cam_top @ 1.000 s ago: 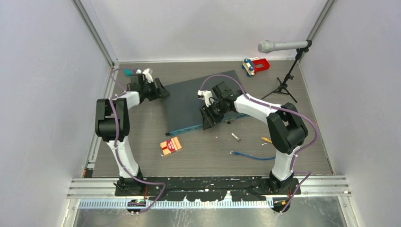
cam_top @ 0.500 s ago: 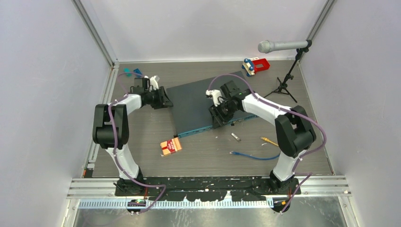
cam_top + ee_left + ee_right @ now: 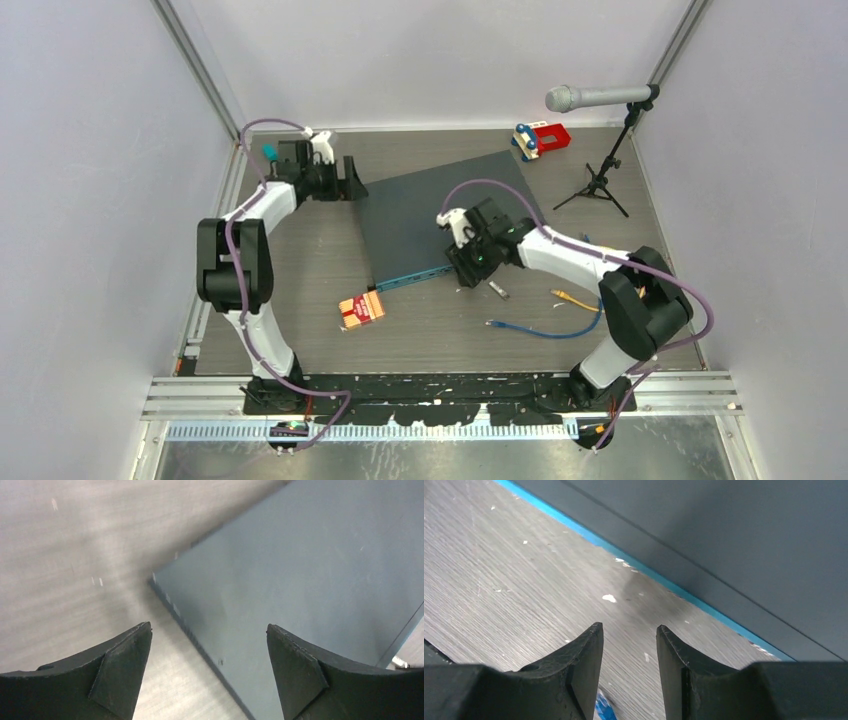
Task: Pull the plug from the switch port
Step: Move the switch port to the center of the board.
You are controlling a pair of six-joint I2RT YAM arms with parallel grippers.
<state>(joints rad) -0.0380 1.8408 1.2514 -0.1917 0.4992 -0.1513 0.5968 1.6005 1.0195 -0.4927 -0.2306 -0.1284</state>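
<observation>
Top external shows the switch (image 3: 430,215) lying slantwise mid-worktop (image 3: 300,300), its teal front edge toward the arms; it has shifted a little to the right within the last second. No plug shows in that edge, so the pull looks either done or hidden. The right pincer (image 3: 468,262) has come down to the front edge, jaws slightly apart and pinching nothing. The left pincer (image 3: 350,184), only part open a moment ago, now stands spread over the switch's far-left corner. Count: one switch, one loose blue cable (image 3: 540,330), one microphone (image 3: 575,97), one red toy (image 3: 542,137), one orange packet (image 3: 361,309).
</observation>
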